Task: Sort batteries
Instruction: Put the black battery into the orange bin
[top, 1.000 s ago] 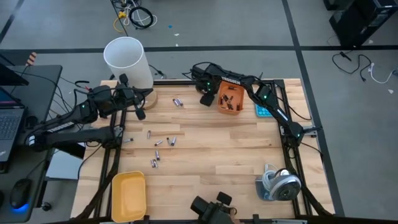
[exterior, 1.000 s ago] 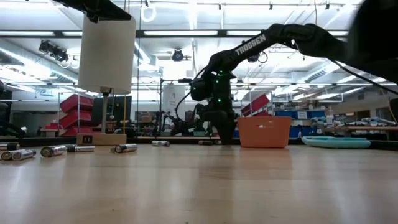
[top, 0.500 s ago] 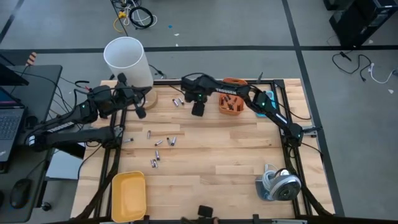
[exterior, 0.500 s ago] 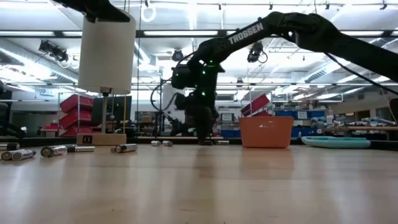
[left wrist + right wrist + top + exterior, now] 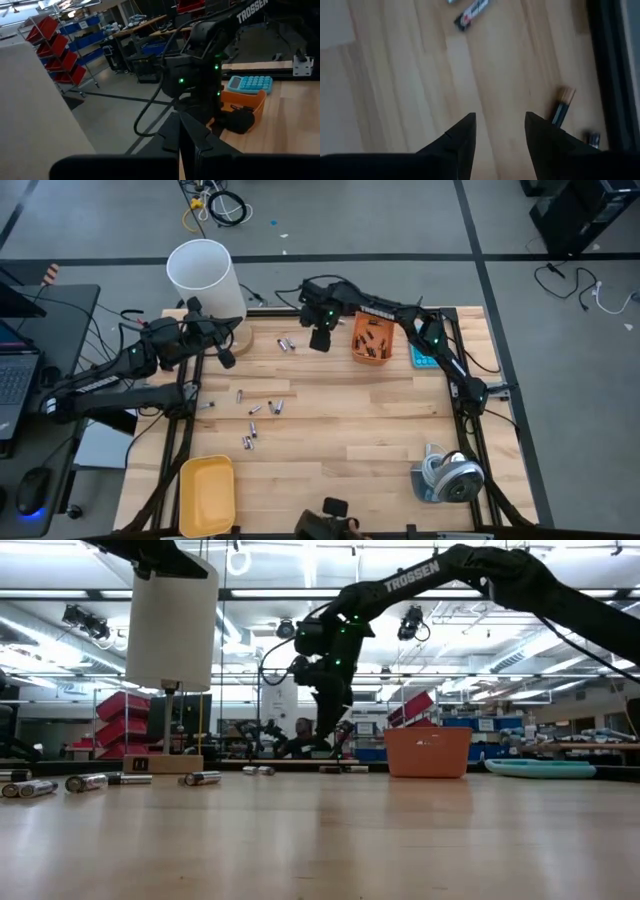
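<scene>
"What was the right arm doing when you looked?"

"Its end effector (image 5: 320, 340) hung just above the tabletop (image 5: 360, 430) at the far edge, fingers (image 5: 462, 137) spread apart with nothing between them. It was between two loose batteries (image 5: 286, 343) on its left and the orange bin (image 5: 371, 338) on its right, touching neither."

"And the batteries themselves, how many?"

"Scattered ones first. Besides that far pair, I counted about seven in the left-middle of the tabletop: one alone (image 5: 240, 394), a cluster of three or four (image 5: 270, 407), and a lower group of about three (image 5: 248, 437). So roughly nine loose, though they were too small to be sure. The orange bin held several more dark ones; I could not count them. From the right wrist I saw three on the wood: a silvery one (image 5: 472, 14), a dark one with a copper end (image 5: 562, 106), and part of another at the edge (image 5: 592, 138)."

"The left arm?"

"It waited at the far left, end effector (image 5: 226, 358) closed with nothing in it, beside one white cylinder (image 5: 205, 280) on a wooden base."

"Anything else lying about?"

"One yellow tray (image 5: 207, 493) at the near left, one blue calculator (image 5: 422, 358) just right of the bin, and one tape roll (image 5: 448, 477) at the near right."
</scene>
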Action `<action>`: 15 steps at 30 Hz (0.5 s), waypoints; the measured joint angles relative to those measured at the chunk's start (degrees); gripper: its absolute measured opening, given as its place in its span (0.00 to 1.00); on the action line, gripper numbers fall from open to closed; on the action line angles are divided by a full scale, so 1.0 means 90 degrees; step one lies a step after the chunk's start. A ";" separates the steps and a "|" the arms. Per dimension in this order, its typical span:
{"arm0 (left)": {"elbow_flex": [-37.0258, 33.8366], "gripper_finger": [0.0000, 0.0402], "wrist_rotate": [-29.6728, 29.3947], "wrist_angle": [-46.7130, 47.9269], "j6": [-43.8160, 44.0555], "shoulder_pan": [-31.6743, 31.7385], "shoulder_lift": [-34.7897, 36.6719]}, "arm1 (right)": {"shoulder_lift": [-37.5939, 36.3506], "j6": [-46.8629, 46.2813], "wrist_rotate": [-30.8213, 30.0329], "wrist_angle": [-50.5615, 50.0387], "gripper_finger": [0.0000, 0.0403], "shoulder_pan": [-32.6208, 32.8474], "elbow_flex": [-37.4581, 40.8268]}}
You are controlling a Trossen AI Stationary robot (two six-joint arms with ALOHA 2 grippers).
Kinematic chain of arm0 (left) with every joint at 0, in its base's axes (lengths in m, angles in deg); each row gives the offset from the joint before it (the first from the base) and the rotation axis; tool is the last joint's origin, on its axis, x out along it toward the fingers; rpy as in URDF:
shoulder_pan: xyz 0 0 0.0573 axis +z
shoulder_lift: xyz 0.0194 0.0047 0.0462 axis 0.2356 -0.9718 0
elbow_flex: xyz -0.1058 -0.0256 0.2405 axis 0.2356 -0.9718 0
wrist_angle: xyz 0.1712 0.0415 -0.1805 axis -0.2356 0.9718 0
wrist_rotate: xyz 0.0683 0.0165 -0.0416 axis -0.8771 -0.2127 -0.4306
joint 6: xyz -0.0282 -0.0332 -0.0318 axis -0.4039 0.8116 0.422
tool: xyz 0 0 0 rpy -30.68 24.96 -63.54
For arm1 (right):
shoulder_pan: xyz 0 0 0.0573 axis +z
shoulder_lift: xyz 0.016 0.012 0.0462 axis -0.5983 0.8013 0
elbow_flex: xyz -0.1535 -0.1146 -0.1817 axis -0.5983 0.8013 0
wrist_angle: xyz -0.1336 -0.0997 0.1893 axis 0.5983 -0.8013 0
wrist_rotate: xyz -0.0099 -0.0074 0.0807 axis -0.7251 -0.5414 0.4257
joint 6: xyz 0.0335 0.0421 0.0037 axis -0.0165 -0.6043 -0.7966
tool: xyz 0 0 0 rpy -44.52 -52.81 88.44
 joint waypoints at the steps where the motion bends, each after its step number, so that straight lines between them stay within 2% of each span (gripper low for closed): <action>1: 0.0000 0.00 -0.0001 0.0002 0.0004 0.0000 0.0000 | -0.0075 0.0017 0.0054 -0.0032 0.39 -0.0031 0.0117; 5: 0.0000 0.00 -0.0001 0.0000 0.0024 0.0000 0.0000 | -0.0686 -0.0008 0.0283 0.0133 0.39 -0.0089 0.0981; 9: 0.0000 0.00 -0.0001 -0.0009 0.0029 0.0000 0.0000 | -0.1848 -0.0083 0.0253 0.1002 0.39 -0.0026 0.2496; 11: 0.0000 0.00 -0.0001 -0.0042 0.0031 0.0000 0.0000 | -0.2485 -0.0268 0.0141 0.1859 0.39 0.0014 0.3404; 15: 0.0000 0.00 -0.0001 -0.0229 0.0029 0.0000 0.0000 | -0.3183 -0.0476 -0.0200 0.4533 0.39 0.0081 0.4733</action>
